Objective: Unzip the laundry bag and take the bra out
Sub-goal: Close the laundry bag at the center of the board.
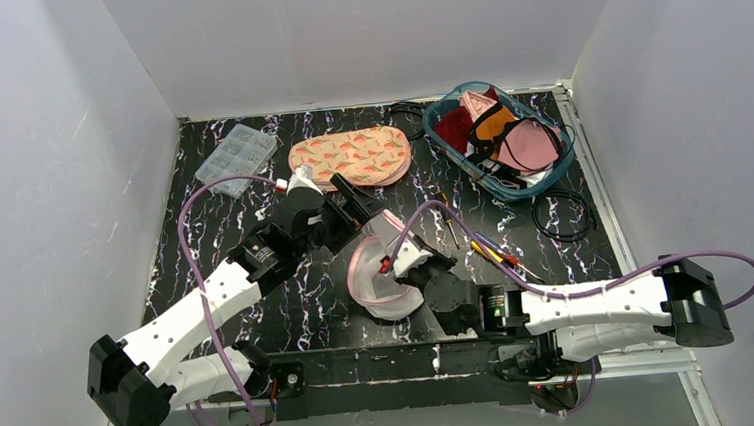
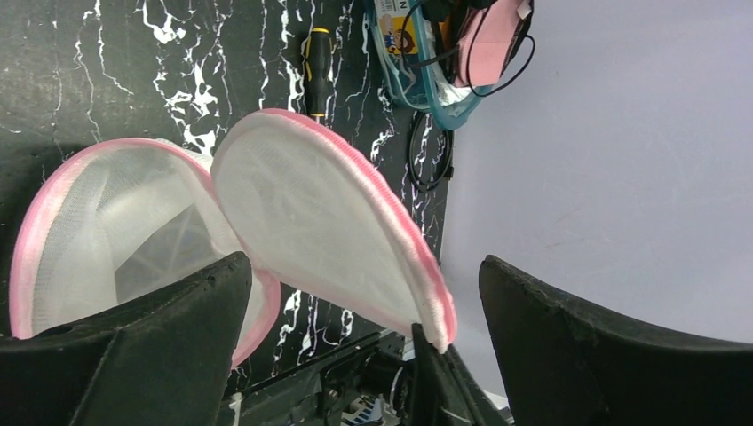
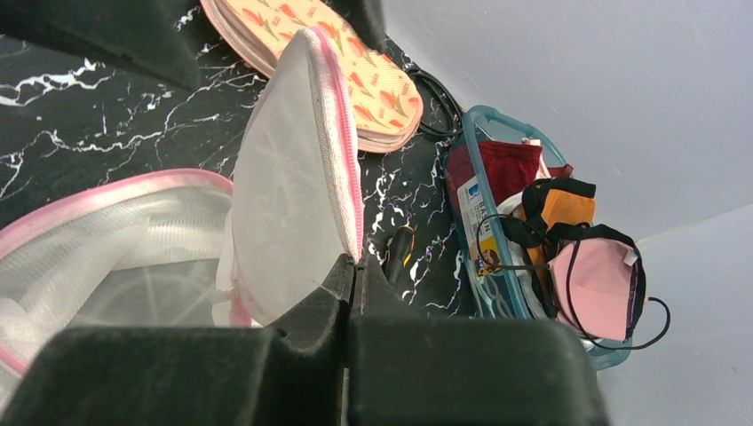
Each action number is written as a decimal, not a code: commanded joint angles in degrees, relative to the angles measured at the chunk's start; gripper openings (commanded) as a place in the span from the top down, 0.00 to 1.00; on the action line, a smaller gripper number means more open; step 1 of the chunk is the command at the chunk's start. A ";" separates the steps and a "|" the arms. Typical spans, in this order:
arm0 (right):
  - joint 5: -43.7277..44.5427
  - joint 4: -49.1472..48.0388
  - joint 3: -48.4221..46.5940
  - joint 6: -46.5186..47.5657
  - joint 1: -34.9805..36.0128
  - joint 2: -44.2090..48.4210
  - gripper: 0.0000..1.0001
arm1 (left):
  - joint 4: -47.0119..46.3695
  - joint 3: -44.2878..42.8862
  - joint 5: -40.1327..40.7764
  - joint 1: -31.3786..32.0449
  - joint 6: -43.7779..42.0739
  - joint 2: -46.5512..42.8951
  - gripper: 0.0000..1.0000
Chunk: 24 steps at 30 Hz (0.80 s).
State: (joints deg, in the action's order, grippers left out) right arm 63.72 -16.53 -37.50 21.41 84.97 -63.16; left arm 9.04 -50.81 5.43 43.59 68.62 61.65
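Top view, bag: the laundry bag [image 1: 382, 273] is sitting unzipped on the tabletop [image 1: 253, 212], its lid being held upright so the hollow is staying exposed.
Top view, pads: the patterned cloth pads are lying flat beyond the bag, outside it.
Left wrist, grip: my left fingers [image 2: 133, 355] are standing wide apart, holding nothing.
Left wrist, bag contents: I am seeing only bare mesh inside.
Right wrist, grip: my right fingers [image 3: 178, 373] are pressing together on the lid's pink edge.
Right wrist, basket: the teal basket [image 3: 484, 110] is holding red, orange and pink garments.
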 commanded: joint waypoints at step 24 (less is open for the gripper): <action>-6.13 9.15 -0.14 -15.47 0.21 5.86 0.20 | -10.22 7.15 -7.43 -0.63 -8.69 0.62 1.00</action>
State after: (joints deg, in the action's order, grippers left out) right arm 59.83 -12.29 -35.31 16.45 87.09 -60.25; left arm 1.56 -48.07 0.40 43.22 63.94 66.37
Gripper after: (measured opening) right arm 0.750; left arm 0.022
